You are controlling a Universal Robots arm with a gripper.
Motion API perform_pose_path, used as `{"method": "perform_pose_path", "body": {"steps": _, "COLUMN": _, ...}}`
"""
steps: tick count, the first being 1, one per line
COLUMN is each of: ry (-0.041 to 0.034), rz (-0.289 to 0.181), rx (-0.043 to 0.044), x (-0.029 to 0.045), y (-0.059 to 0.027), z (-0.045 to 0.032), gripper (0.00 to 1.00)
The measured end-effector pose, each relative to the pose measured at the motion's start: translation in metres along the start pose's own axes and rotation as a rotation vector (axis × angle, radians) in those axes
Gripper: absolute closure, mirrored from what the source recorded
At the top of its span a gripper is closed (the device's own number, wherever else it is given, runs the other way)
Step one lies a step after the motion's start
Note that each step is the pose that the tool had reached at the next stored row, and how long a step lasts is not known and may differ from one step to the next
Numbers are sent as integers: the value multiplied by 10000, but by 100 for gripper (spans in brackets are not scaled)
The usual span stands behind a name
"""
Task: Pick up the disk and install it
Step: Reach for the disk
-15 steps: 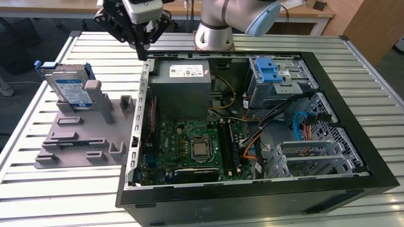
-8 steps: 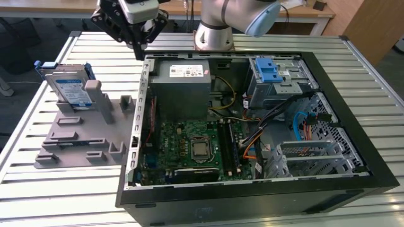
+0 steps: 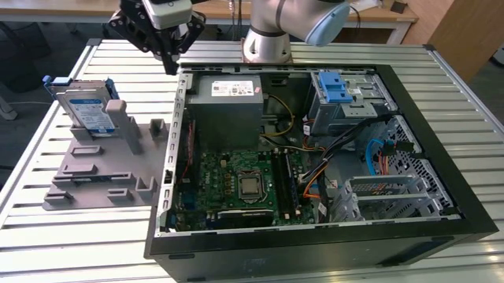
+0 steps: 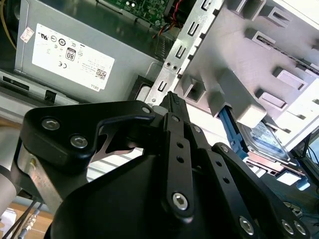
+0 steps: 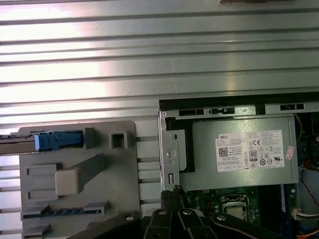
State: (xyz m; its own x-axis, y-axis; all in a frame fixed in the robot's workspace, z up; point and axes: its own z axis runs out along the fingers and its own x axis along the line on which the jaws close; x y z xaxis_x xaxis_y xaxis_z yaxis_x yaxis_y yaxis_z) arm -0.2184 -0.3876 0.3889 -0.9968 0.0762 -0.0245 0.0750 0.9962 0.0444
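End effector (image 3: 169, 66) near upright blue-framed disk (image 3: 85, 111)

the black metal pincer (image 3: 170, 66) of bolted links hangs from the wrist with its tips pointing straight down, high in the exterior view's left half. its two slim fingers (image 4: 174, 129) are pressed together into one narrow point with nothing between them, and in both wrist views the black links fan out behind that point. the silver-grey tubular arm (image 3: 268, 32) rises upright at the far side, with a pale blue round cap (image 3: 327, 23) on its joint.
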Motion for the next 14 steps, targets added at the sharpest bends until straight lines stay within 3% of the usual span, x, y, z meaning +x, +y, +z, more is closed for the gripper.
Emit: {"method": "perform_pose_path", "body": {"steps": 14, "ry": 1, "rz": 0, "rx": 1, "x": 139, "y": 51, "z": 3, "gripper": 89}}
